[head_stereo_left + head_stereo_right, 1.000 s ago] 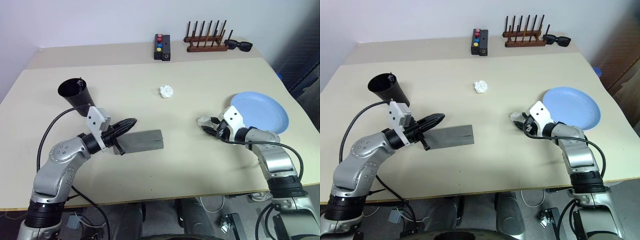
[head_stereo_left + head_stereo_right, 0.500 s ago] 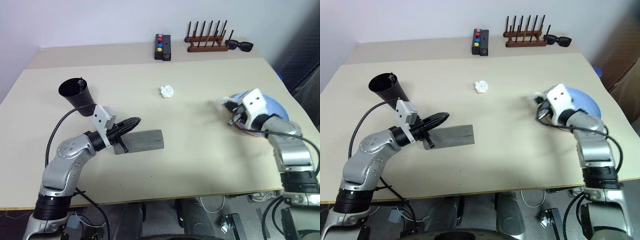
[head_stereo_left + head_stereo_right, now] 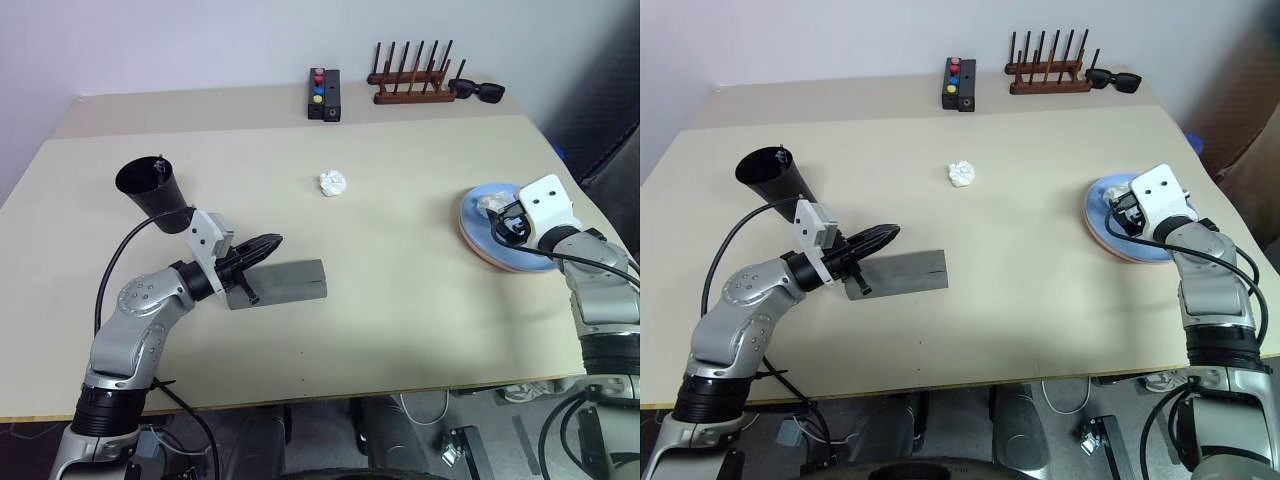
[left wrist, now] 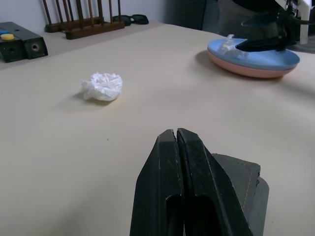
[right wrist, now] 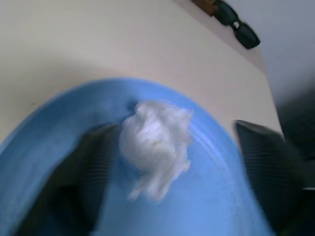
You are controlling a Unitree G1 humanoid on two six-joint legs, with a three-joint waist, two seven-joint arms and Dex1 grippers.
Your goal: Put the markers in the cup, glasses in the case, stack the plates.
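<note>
The light blue plate [image 4: 261,53] lies stacked on the salmon pink plate [image 4: 244,69] at the table's right side. My right gripper [image 3: 497,218] hovers over them, open, its fingers [image 5: 83,177] wide on either side of a white paper wad [image 5: 155,142] resting on the blue plate. The black cup [image 3: 150,185] stands at the left with a slim marker tip [image 3: 160,160] poking above its rim. The grey case [image 3: 285,283] lies closed in front of it. My left gripper [image 3: 270,243] is shut and empty, just above the case's left end. The glasses are in view.
A second white paper wad [image 3: 333,182] lies mid-table. Along the back edge stand a black box with coloured buttons [image 3: 325,93], a wooden peg rack [image 3: 413,80] and black sunglasses [image 3: 478,91].
My right gripper carried the paper wad from the table rightward over the plates, then opened and left it on the blue plate. The left gripper stayed put.
</note>
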